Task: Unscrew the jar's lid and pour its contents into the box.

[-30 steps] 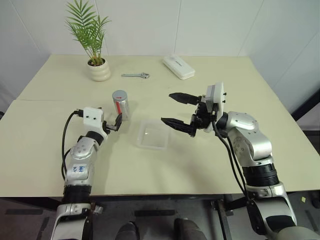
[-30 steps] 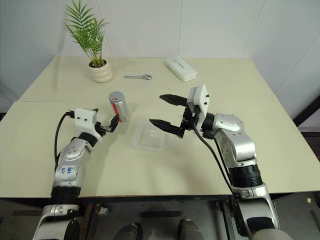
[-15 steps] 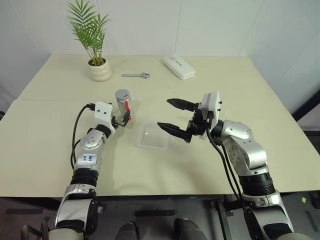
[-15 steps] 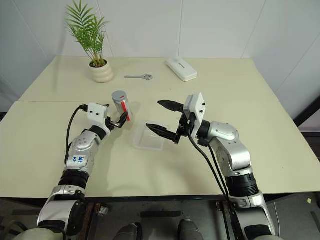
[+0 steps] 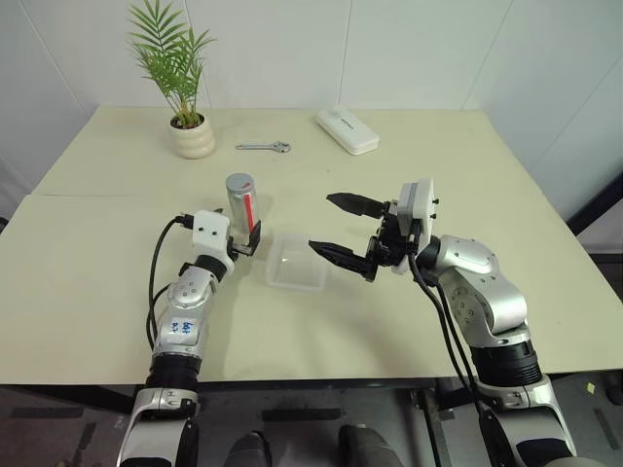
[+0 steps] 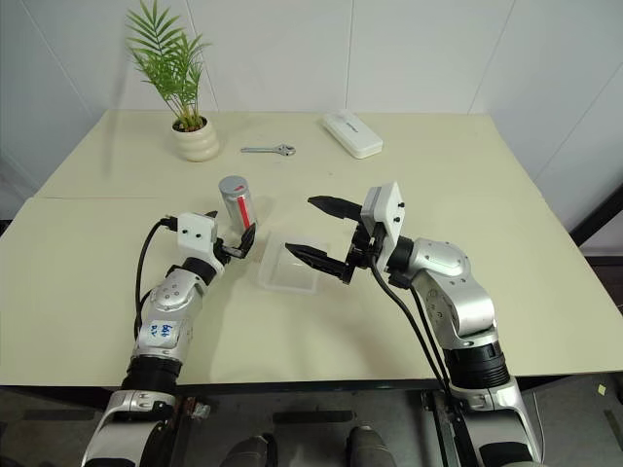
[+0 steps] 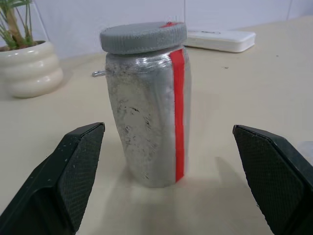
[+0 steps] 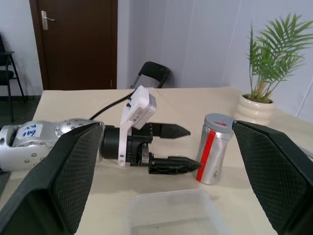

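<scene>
The jar [image 7: 149,112] stands upright on the table [image 5: 97,253], grey lid [image 7: 143,36] on, with a plain red strip without words. Left fingers [image 7: 78,166] spread around it, not touching. Right fingers [image 5: 341,252] spread above the box [image 5: 295,265].

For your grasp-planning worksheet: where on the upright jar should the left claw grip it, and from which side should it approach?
Grip the jar around its straight silvery body, below the grey lid, coming in level from the robot's side. It stands upright between the open left claw fingers, and this probably leaves the lid free for the right claw to unscrew.
</scene>
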Robot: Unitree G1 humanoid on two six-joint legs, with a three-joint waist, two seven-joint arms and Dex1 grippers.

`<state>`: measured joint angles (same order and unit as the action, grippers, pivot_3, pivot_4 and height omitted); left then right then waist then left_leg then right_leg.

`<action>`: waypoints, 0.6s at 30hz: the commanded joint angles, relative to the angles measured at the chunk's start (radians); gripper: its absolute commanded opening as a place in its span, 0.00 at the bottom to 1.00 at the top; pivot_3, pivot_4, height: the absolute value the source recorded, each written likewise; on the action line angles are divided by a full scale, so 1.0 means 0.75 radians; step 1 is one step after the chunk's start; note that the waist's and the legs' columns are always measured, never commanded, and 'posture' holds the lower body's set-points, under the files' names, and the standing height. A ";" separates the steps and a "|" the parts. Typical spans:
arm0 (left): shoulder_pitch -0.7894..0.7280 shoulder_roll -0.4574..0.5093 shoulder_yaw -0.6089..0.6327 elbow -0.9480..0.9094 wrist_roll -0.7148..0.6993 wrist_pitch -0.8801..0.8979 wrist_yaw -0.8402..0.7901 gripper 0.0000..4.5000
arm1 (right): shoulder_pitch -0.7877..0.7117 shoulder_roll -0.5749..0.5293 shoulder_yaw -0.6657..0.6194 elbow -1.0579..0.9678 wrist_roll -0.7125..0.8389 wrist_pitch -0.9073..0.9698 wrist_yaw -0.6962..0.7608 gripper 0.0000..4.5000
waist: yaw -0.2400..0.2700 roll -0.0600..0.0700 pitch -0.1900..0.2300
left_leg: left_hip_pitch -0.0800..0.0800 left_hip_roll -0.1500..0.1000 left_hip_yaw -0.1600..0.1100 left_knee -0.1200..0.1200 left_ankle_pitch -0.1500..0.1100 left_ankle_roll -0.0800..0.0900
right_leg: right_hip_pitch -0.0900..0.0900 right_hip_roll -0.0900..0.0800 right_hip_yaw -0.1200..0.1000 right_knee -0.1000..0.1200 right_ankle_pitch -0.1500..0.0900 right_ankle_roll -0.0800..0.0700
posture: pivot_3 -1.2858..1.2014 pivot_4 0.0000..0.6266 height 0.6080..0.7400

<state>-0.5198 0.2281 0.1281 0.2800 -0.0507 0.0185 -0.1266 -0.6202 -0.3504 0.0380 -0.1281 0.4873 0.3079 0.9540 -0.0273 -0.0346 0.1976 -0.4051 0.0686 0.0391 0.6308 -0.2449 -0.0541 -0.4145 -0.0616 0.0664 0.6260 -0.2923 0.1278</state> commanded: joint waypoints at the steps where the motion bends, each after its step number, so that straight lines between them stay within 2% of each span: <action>1: -0.017 -0.044 0.009 -0.109 0.012 0.061 0.098 0.99 | -0.021 -0.020 0.001 -0.093 0.047 0.047 -0.001 1.00 | 0.001 0.000 0.000 | 0.000 0.000 0.000 0.000 0.000 0.000 | 0.000 0.000 0.000 0.000 0.000 0.000 | 0.52 0.24 1.00; 13: -0.204 -0.116 0.022 0.025 0.051 0.149 0.309 0.99 | -0.056 -0.030 0.005 -0.145 0.096 0.166 -0.015 1.00 | 0.003 0.000 0.000 | 0.000 0.000 -0.001 0.000 0.000 0.000 | 0.001 0.000 0.000 -0.002 0.000 0.000 | 0.52 0.24 1.00; 18: -0.243 -0.147 -0.004 0.065 0.056 0.172 0.329 0.99 | -0.070 -0.035 0.001 -0.139 0.104 0.179 -0.009 1.00 | 0.000 0.000 0.000 | 0.000 0.000 -0.001 -0.002 0.000 0.000 | 0.001 0.000 0.000 -0.004 0.000 0.000 | 0.52 0.24 1.00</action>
<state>-0.6782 0.1210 0.1353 0.3342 -0.0268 0.1461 0.1047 -0.6561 -0.3689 0.0485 -0.1988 0.5411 0.4415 0.9470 -0.0270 -0.0346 0.1976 -0.4055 0.0683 0.0387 0.6292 -0.2449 -0.0542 -0.4143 -0.0615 0.0664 0.6230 -0.2921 0.1281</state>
